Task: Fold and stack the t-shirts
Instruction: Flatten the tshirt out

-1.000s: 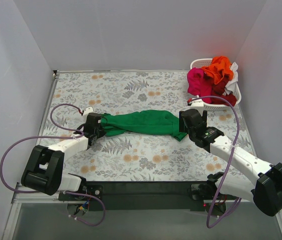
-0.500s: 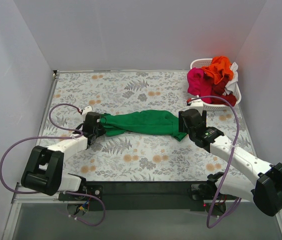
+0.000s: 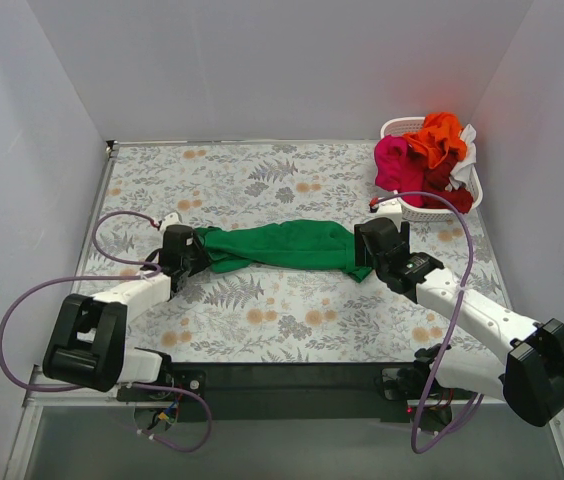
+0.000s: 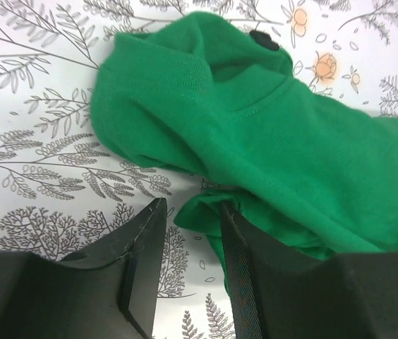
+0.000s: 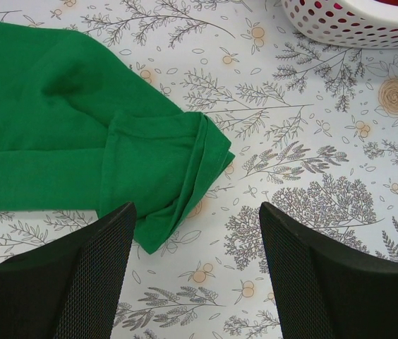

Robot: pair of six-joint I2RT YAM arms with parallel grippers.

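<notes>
Bolted side by side along the near edge of the leaf-and-flower-patterned worktop: two white-and-black arms, both reaching inward. Looping off the left one – a purple cable.

Toward the left edge, about midway between near and far: left fingers, low over the worktop and parted only a little. Between them, a small fold of the solid green cloth t-shirt, lying against the inner face of one finger, with bare worktop showing between the fold and the other finger. No clamp on the cloth to be seen.

Toward the right edge, about level with them: right fingers, spread wide, with nothing showing between them but patterned worktop and a folded corner of the green t-shirt. In the wrist view, just beyond one finger, the green t-shirt's folded sleeve end, apart from both.

Across the middle of the worktop: the green t-shirt itself, bunched into a long wrinkled band running left to right, one end at the left fingers and the other at the right fingers.

In the far right corner: a white perforated plastic basket, heaped with more shirts – an orange t-shirt on top, a magenta pink t-shirt at its left, a dark red t-shirt on the near side, a white t-shirt at the right rim.
</notes>
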